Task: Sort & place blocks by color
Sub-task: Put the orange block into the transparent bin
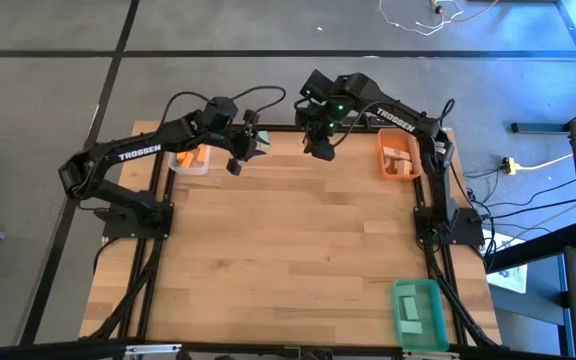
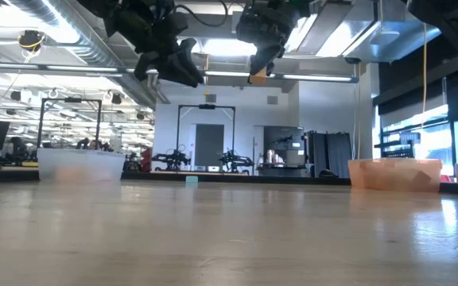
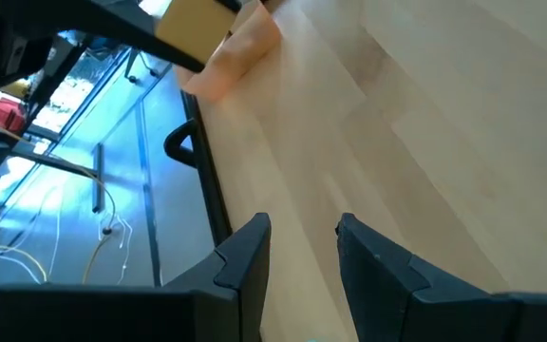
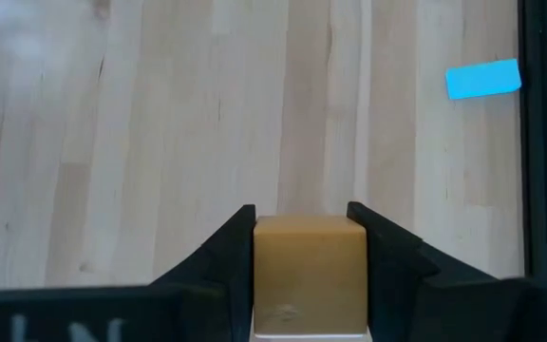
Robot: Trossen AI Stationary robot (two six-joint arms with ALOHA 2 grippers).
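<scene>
Above the table's far edge, right fingers clamp one wooden block; left fingers, seemingly empty, stand apart.

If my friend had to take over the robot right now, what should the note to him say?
Right gripper: raised above the table's far edge, shut on a natural wood block.
Left gripper: also raised at the far edge, fingers apart, nothing between them.
Bins: clear bin far left with something orange inside, orange bin far right holding pale pieces, green bin near right.
One small teal piece lies at the far edge.
Done: most of the table is cleared.
Left: drop the held block in its bin, probably the orange bin; then the teal piece.
</scene>
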